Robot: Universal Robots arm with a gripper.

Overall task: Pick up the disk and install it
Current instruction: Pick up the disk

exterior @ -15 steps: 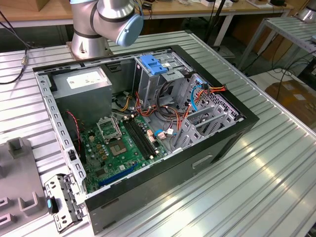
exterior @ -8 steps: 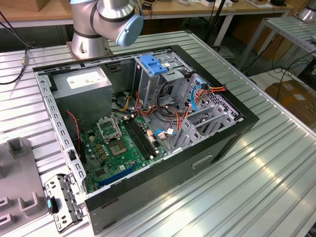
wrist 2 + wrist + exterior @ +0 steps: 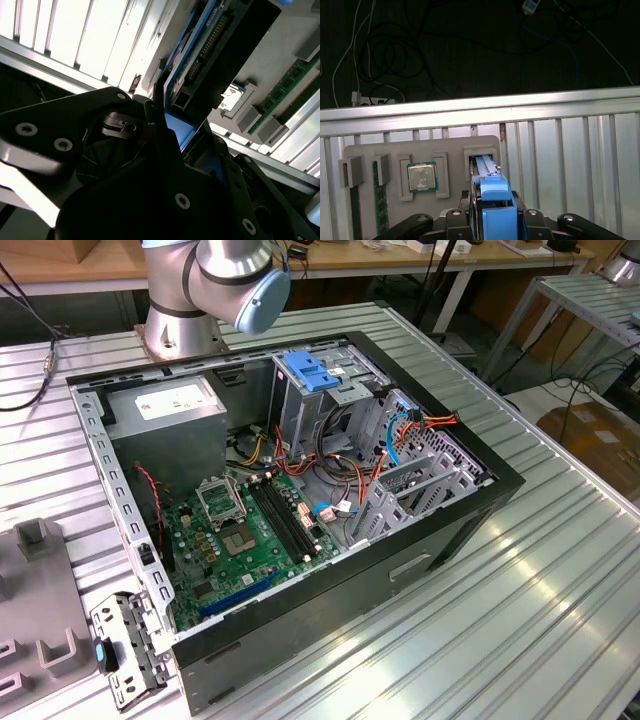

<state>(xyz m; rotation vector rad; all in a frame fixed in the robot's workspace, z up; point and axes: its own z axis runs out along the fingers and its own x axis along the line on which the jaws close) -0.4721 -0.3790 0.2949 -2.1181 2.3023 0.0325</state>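
One gripper clamped tight on the disk

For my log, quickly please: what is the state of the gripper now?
Gripper: closed, holding the disk between its fingers.

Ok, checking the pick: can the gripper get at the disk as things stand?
Probably yes: in the first wrist view the gripper straddles the disk, which stands on edge at the grey tray's slot, with nothing between them.
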